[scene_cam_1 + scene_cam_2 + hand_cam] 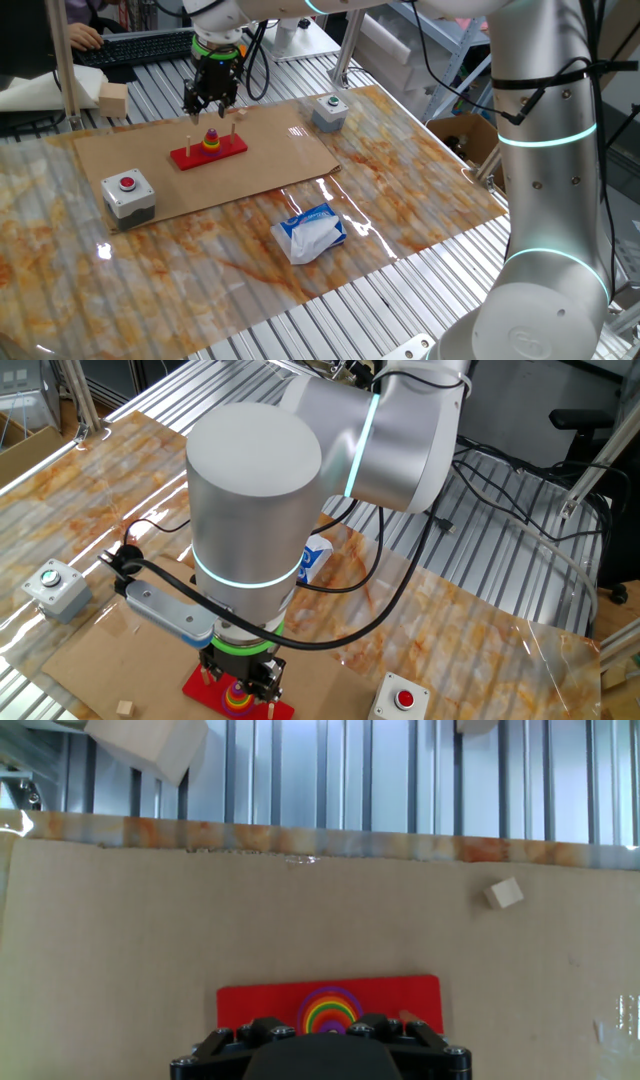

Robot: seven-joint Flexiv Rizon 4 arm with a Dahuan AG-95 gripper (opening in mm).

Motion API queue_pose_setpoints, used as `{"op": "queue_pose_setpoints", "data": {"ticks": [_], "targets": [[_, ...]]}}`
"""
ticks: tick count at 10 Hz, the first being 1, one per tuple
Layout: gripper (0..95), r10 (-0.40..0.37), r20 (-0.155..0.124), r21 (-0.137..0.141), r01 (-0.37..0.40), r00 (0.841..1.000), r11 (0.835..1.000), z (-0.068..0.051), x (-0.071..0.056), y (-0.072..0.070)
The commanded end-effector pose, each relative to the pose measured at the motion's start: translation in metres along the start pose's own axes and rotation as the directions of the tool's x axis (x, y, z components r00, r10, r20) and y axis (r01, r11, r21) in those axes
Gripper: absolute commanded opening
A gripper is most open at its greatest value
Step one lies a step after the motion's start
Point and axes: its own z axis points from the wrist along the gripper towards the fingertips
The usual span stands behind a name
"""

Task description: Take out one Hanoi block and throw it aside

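Observation:
The ring stack (pixel 212 140) sits on a peg of the flat red base (pixel 208 153) on the cardboard sheet. In the hand view I look straight down on it: the tiny purple Hanoi block (pixel 331 1027) is the centre of the coloured rings (pixel 330 1005). My gripper (pixel 210 103) hovers directly above the stack with its fingers spread either side, open and empty. In the other fixed view the gripper (pixel 243 676) is just over the rings (pixel 238 702). The arm hides much of the base there.
A grey box with a red button (pixel 128 192) stands front left on the cardboard (pixel 280 150). A second button box (pixel 329 110) stands at the back right. A tissue pack (pixel 310 232) lies in front. A small wooden cube (pixel 503 893) lies beyond the base.

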Motion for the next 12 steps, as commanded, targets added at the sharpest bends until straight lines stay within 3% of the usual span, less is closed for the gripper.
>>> {"op": "queue_pose_setpoints", "data": {"ticks": [1,3,4,12], "targets": [[57.0,0.020,0.004,0.001,-0.020,1.000,1.000,0.0000,-0.0005,0.0000],[57.0,0.026,0.001,0.009,-0.026,1.000,1.000,0.0000,-0.0005,0.0000],[76.0,0.022,-0.006,0.012,-0.022,1.000,1.000,0.0000,-0.0005,0.0000],[76.0,-0.038,-0.028,0.012,0.038,0.999,0.999,0.0000,-0.0005,0.0000]]}}
